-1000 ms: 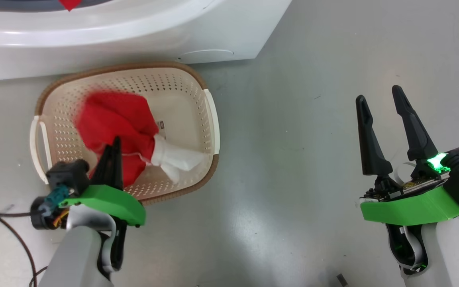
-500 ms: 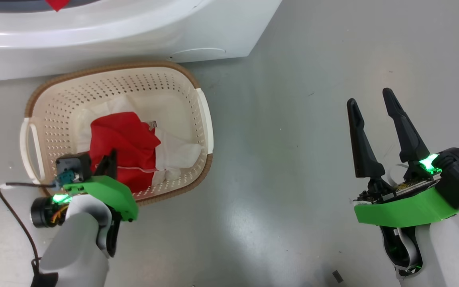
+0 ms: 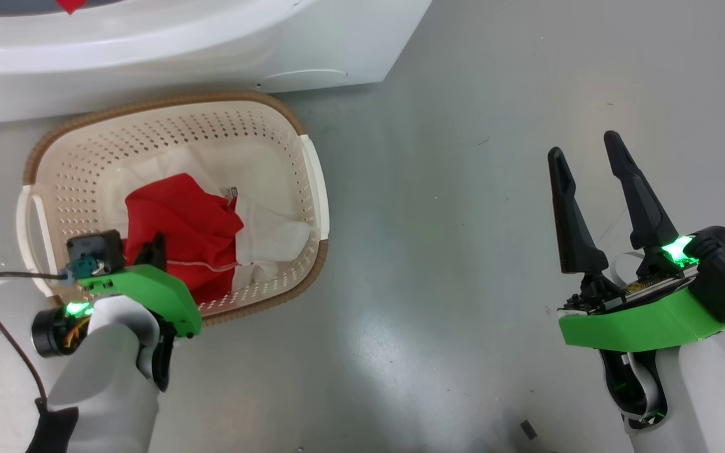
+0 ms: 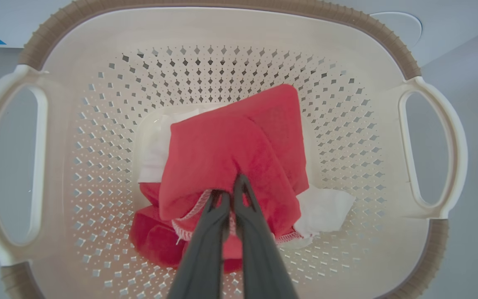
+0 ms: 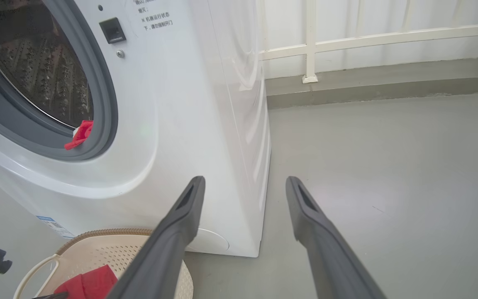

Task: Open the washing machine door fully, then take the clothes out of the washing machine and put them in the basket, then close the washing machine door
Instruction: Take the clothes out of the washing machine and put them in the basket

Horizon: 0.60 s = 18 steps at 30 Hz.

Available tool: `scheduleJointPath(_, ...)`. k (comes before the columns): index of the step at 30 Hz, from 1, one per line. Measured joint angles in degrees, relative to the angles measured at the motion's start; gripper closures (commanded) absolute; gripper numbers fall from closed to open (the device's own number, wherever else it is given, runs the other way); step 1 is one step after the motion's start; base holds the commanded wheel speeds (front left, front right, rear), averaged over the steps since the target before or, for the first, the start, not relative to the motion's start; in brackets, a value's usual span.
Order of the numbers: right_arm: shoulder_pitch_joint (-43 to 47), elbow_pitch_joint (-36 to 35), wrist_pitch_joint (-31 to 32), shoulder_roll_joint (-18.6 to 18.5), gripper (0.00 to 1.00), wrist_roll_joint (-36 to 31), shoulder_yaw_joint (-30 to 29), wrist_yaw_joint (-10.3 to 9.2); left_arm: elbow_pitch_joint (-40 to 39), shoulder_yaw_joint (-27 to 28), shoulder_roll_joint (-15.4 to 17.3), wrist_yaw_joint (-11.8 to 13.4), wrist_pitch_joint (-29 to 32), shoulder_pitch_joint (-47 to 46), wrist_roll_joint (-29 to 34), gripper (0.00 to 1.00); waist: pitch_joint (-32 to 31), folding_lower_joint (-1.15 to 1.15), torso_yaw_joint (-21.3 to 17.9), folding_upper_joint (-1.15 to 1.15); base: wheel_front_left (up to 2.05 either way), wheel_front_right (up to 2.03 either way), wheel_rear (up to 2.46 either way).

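The basket [image 3: 148,107] stands on the grey floor [image 3: 432,251] directly in front of the washing machine [image 3: 180,44], with its brown rim close to the white front of the machine. The clothes [image 3: 180,220] lie inside the basket, a red bundle with white parts spread on the bottom beside it.

The left gripper [image 4: 232,189] reaches down into the basket. Its two dark fingers are pressed together and they pinch a fold of the red fabric near a stitched hem. In the left wrist view the clothes [image 4: 222,141] sit in the middle of the basket [image 4: 347,18], between its two side handles.

The right gripper [image 3: 584,148] hangs over the bare floor, well apart from the basket, with its fingers spread wide and nothing between them.

In the right wrist view, the washing machine [image 5: 189,104] shows its steel drum [image 5: 35,74] and grey rubber ring [image 5: 102,95]. A small red piece of fabric [image 5: 79,133] rests on the lower part of this ring. Behind the machine, a white railing [image 5: 347,39] runs along the wall.
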Motion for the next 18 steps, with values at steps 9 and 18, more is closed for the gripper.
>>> scheduleJointPath(9, -0.01, 0.09, 0.0, 0.0, 0.0, -0.01, -0.1, 0.0, 0.82, 0.11, -0.21, -1.18, -0.08, -1.16, -0.67, 0.0, -0.49, 0.0, 0.45, 0.0, 0.0, 0.0, 0.0)
scheduleJointPath(18, 0.01, 0.18, 0.0, -0.01, 0.0, 0.0, -0.35, 0.0, -0.62, 0.31, -0.94, -2.04, -0.08, -1.91, -1.49, 0.0, -1.34, 0.0, 1.03, 0.0, 0.0, 0.0, 0.0)
